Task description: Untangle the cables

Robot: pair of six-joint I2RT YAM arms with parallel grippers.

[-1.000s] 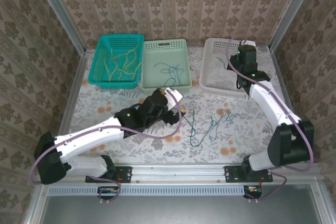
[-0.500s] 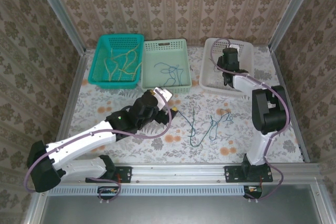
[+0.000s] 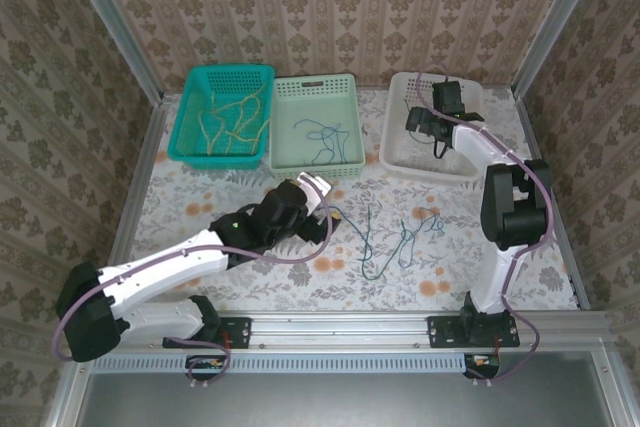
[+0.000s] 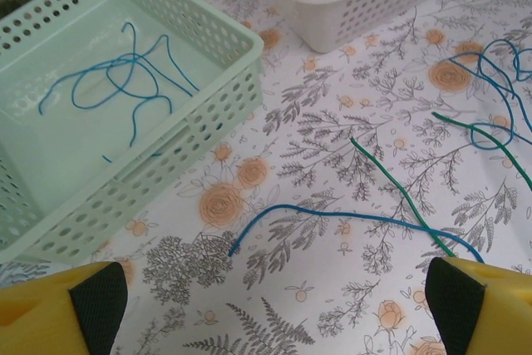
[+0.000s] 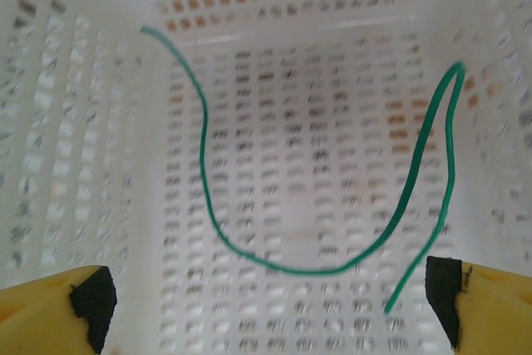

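walls point(image 3: 330, 7): beige damask wallpaper on three sides | corner posts point(image 3: 113, 22): bare aluminium | bench point(image 3: 200, 197): pale cover printed with grey foliage and orange flowers | near edge: aluminium rail point(image 3: 340, 326) | light: even, shadows soft

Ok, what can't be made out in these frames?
- Top view: the table tangle is too small to tell which cable lies over which.
- Top view: the right gripper covers part of the white basket.
- Left wrist: the tangle runs off the right edge.
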